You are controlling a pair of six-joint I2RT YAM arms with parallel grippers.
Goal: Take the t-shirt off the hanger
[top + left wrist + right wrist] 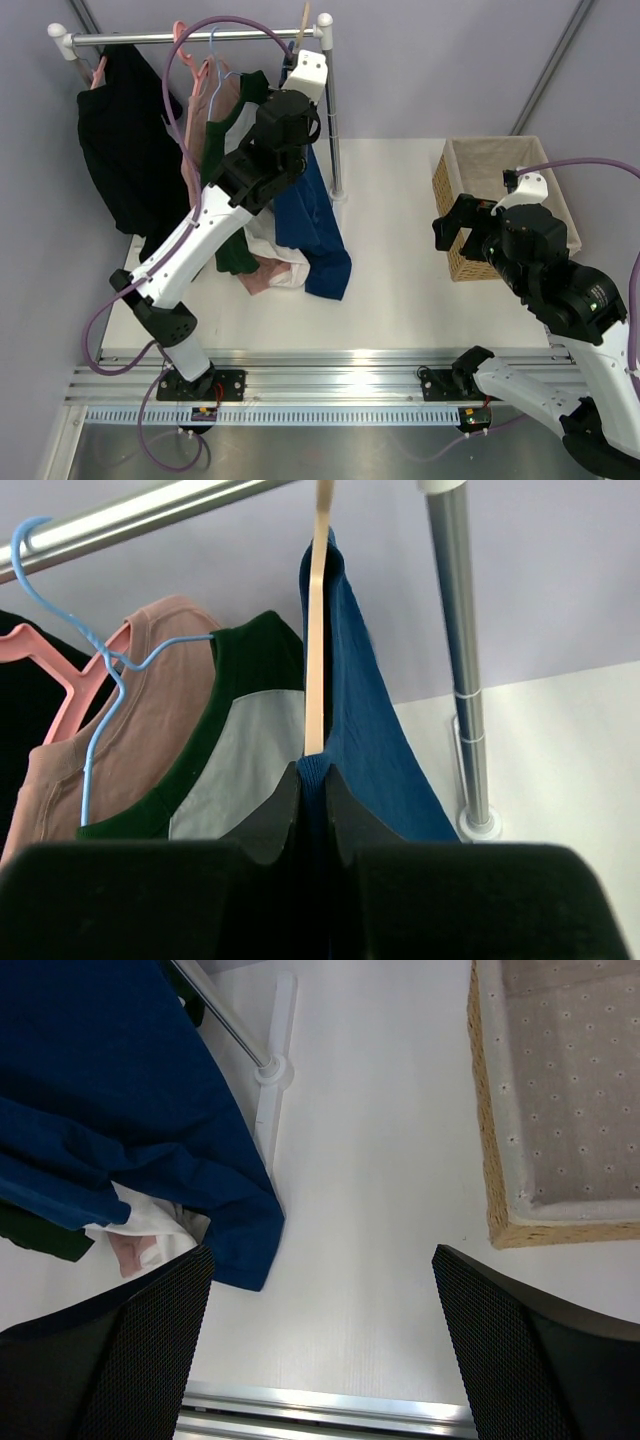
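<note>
Left wrist view: the hook of the hanger (pixel 316 630) is cut off by the upper edge. Its lower end is covered by the t-shirt (pixel 375 730), a fold of which is pinched between the closed jaws of the left gripper (pixel 312 780) (whether wood is also pinched cannot be told). The pink hanger (pixel 80 688) is cropped at the left edge.

Top view: the hanger's shoulders and the t-shirt's collar are hidden behind the left arm (pixel 215 215).

Right wrist view: the basket (pixel 560 1232) is cropped at top and right, the t-shirt at top and left. The fingers (pixel 130 1360) of the right gripper (pixel 322 1252) are cut off by the lower edge.
</note>
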